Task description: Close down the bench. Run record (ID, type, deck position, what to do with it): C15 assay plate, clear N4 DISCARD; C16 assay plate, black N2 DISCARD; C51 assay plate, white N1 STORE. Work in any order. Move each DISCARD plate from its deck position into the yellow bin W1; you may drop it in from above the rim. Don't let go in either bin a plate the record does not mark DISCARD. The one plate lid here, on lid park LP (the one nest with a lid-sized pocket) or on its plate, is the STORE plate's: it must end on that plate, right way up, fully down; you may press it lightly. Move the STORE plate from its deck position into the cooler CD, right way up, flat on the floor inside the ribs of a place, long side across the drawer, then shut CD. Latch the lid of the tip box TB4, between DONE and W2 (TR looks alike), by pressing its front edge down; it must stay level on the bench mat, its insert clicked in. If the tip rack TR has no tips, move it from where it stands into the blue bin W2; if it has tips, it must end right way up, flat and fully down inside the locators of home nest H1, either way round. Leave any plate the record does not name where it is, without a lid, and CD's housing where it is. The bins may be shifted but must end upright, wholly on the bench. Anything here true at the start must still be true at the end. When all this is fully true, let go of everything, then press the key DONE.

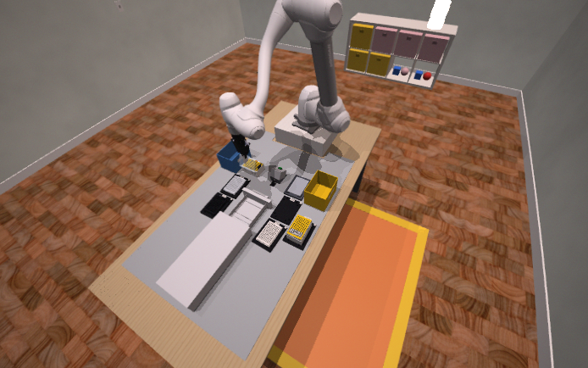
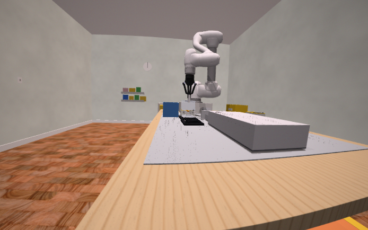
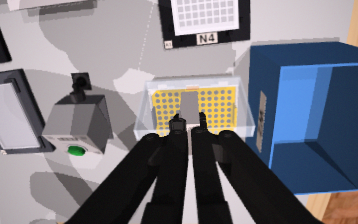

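My gripper [image 1: 243, 151] [image 2: 189, 96] [image 3: 190, 103] is shut and empty. It points straight down over the front edge of the tip box TB4 [image 1: 252, 166] [image 3: 216, 102], which has a clear lid over a yellow insert. I cannot tell whether the fingertips touch the lid. The blue bin W2 [image 1: 225, 158] [image 2: 170, 109] [image 3: 301, 55] stands right beside the box, and the green DONE key [image 1: 280, 168] [image 3: 76, 150] on the other side. The clear plate [image 1: 235, 184] [image 3: 206, 15] lies on N4. The black plate [image 1: 215, 203] [image 2: 191, 121] lies beyond it.
The yellow bin W1 [image 1: 317, 199] stands at the bench's right side. A grey lid [image 1: 297, 186] [image 3: 6, 117] lies in its nest. The white plate [image 1: 269, 232] and the yellow-topped tip rack TR [image 1: 298, 226] sit nearer the front. The cooler CD [image 1: 205, 260] [image 2: 257, 128] has its drawer [image 1: 248, 209] open.
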